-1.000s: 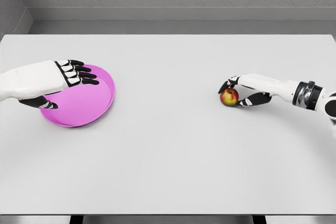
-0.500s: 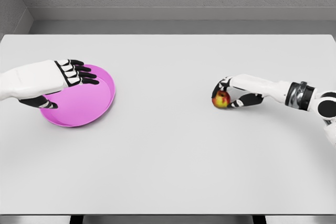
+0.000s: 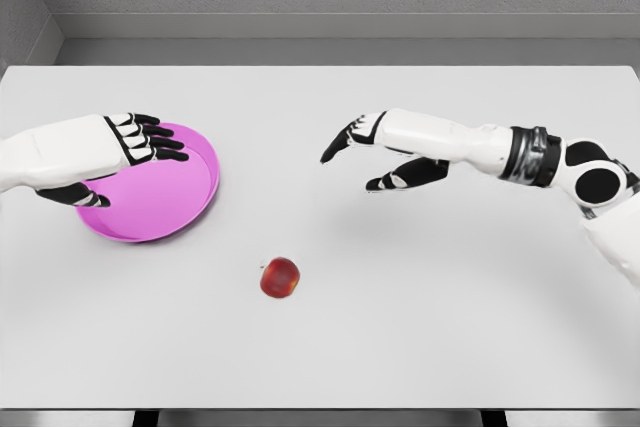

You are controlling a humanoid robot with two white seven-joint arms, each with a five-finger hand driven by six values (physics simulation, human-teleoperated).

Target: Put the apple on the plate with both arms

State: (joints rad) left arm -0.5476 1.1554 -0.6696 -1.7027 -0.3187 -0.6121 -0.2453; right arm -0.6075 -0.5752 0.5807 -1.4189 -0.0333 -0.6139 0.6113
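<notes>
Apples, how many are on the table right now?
1. The apple lies on the bare white table, toward the front, right of the pink plate, untouched by either hand. Nothing in view could hide another.

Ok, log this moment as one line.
apple: loose on table | plate: empty | left hand: over plate, open | right hand: open, empty

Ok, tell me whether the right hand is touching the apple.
Apart. The head view shows the right hand open above the table, with bare tabletop between it and the apple, which lies nearer the front edge.
</notes>
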